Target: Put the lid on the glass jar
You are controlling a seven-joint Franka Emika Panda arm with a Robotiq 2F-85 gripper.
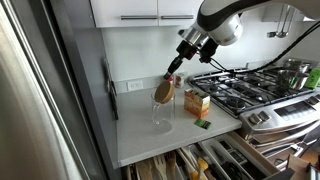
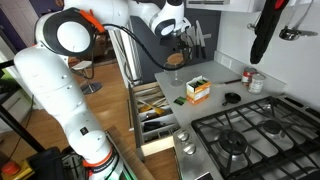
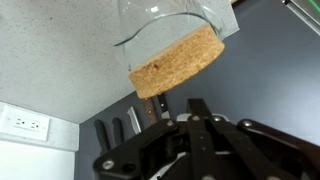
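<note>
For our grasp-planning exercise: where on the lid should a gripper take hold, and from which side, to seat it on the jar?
Pinch the lid across its flat faces near one edge, coming from above the jar. It is a thin disc about as wide as the jar mouth, so most of the rim stays free to seat. The gripper is empty now; the lid rests on the jar's mouth, tilted.

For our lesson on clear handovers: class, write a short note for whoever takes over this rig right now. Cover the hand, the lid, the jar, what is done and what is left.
Hand: shut and empty, clear of the lid, which rests tilted on the jar.
Glass jar: upright and open on the counter, directly under the lid.
Done: lid is at the jar's mouth; the wrist view shows it by the rim, not seated.
Left: grip the lid, level it, lower it onto the rim, release.
</note>
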